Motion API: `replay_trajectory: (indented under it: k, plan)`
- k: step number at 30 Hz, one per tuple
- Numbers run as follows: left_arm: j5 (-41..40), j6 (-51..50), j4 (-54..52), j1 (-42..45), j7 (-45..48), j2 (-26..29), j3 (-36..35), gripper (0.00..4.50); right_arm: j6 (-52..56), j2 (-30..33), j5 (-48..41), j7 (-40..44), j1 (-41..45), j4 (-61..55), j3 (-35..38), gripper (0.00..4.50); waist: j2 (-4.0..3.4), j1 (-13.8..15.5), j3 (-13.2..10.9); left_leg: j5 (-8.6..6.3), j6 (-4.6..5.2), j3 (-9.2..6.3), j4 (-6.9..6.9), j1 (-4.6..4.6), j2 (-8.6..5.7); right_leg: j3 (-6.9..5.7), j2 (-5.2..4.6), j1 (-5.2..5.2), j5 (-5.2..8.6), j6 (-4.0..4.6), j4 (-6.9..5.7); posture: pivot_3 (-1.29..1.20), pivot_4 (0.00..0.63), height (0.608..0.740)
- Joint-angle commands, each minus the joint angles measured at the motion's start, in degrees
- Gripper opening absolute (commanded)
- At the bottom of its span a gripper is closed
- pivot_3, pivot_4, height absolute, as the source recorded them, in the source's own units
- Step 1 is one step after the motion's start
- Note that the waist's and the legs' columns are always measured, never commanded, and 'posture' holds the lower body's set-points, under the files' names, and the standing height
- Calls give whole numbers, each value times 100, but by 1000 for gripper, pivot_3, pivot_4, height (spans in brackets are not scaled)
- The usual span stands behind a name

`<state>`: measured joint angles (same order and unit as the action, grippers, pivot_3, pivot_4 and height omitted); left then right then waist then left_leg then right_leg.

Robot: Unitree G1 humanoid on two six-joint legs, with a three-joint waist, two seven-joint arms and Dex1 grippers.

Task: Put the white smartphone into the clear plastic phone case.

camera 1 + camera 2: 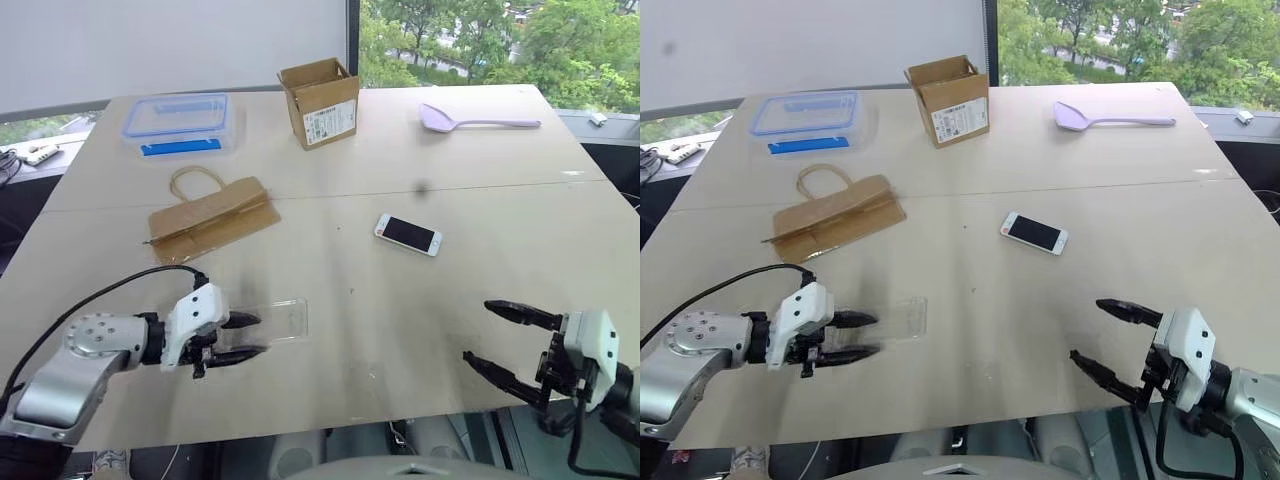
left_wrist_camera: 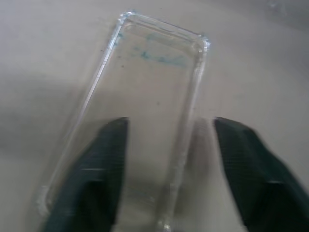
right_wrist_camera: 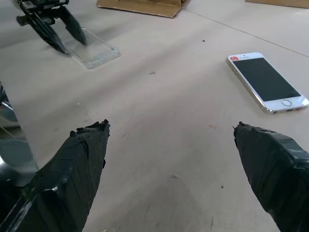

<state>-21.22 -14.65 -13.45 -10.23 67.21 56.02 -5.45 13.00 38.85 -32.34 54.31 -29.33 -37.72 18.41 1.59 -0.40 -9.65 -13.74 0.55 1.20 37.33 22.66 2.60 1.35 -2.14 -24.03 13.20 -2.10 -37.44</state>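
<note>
The clear plastic phone case (image 1: 280, 320) lies flat on the table at the front left. My left gripper (image 1: 248, 336) is down at its near end. One finger (image 2: 104, 164) is over the inside of the case, the other finger (image 2: 251, 169) is outside its long edge, and that wall sits loose in the gap. The white smartphone (image 1: 408, 234) lies screen up near the table's middle, untouched. At the front right my right gripper (image 1: 480, 330) hovers wide open and empty, pointing left across the table.
At the back stand a clear storage box with a blue-rimmed lid (image 1: 180, 122) and an open cardboard box (image 1: 320, 100). A flattened brown paper bag (image 1: 212, 215) lies behind the case. A lilac spatula (image 1: 478, 120) rests at the back right. The table's front edge (image 1: 400, 415) runs just below both grippers.
</note>
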Motion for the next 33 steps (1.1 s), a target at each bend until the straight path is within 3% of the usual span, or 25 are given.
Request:
replay_trajectory:
  k: [1,2,8,14,19,27,33]
  plan:
    - [229,45,-38,-82,26,-103,376,437,-53,5,-23,-67,59,-233,-10,4500,-8,0,5,0,0,0,0,-1,0,0,0,1,0,0,0,0,150,740]
    - [242,71,-59,-69,46,-113,420,59,-55,4,-12,-75,72,-226,-23,4500,-13,0,8,0,0,0,0,-2,0,0,0,2,0,0,0,0,150,740]
    - [221,-53,-193,37,54,-224,654,59,-68,-15,33,-148,102,-217,-60,4500,-40,39,24,0,0,-1,1,-4,-13,0,-1,5,0,-1,1,0,150,740]
    - [12,-945,-468,1451,-128,-799,1259,59,-125,-51,47,-172,8,-220,-1,4500,-52,201,31,1,1,-7,11,5,-30,1,-1,9,0,-3,2,0,150,740]
    - [-17,-1374,-382,2077,-40,-962,1555,59,-164,-65,132,-247,-9,-210,47,4500,-33,100,28,1,2,-11,18,9,-26,3,12,18,0,-6,2,0,150,740]
    - [641,-1122,875,3278,136,-1698,2497,59,345,56,65,-636,32,-362,192,4500,-27,117,25,1,2,-24,14,6,-24,1,26,18,1,-5,-4,0,150,740]
    - [1053,-770,1432,3720,147,-2202,2871,59,598,115,-19,-725,-76,-558,342,4500,-27,137,26,2,2,-25,21,12,-33,6,21,25,0,-6,1,0,150,740]
